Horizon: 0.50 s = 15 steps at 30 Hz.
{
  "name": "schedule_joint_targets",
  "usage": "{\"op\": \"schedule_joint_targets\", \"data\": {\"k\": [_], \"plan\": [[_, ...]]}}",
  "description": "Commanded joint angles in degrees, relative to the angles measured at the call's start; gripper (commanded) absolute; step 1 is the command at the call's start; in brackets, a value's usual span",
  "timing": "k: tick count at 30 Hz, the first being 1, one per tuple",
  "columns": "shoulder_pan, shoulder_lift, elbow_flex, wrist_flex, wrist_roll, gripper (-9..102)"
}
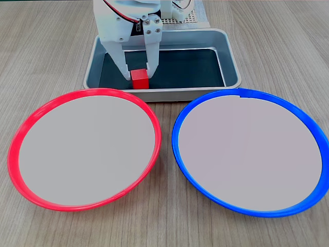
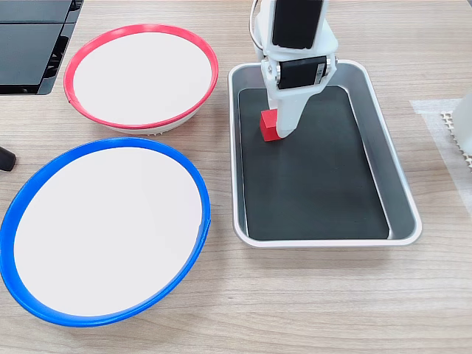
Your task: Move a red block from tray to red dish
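I count one red block, one tray and two dishes — the red dish and a blue-rimmed dish of the same size. The block is a small, smooth-faced cube with no markings I can read. It sits on the tray's dark, matte bottom, near the end of the tray closest to the red dish in a fixed view. The tray is a grey metal rectangle with rounded corners and raised, shiny sides. Both dishes are round and shallow, with glossy coloured rims and pale, plain centres. All rest on a worktop of light wood grain. The white plastic gripper stands down inside the tray — its jaws are narrow, one on either side of the block and touching it. I see no labels or writing on the block, tray or dishes.
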Motion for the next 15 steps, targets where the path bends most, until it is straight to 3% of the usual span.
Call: {"op": "schedule_joint_targets", "data": {"k": [1,4,6,10,12,15], "plan": [[0.4,1.5,0.4,-1.1,1.1,0],[-1.9,4.6,-1.9,2.3,6.7,0],[-6.9,12.0,-7.3,11.4,21.4,0],[-13.7,24.0,-16.2,18.4,50.5,0],[-14.7,28.4,-20.4,14.3,67.1,0],[-12.7,29.1,-23.9,8.3,77.6,0]]}}
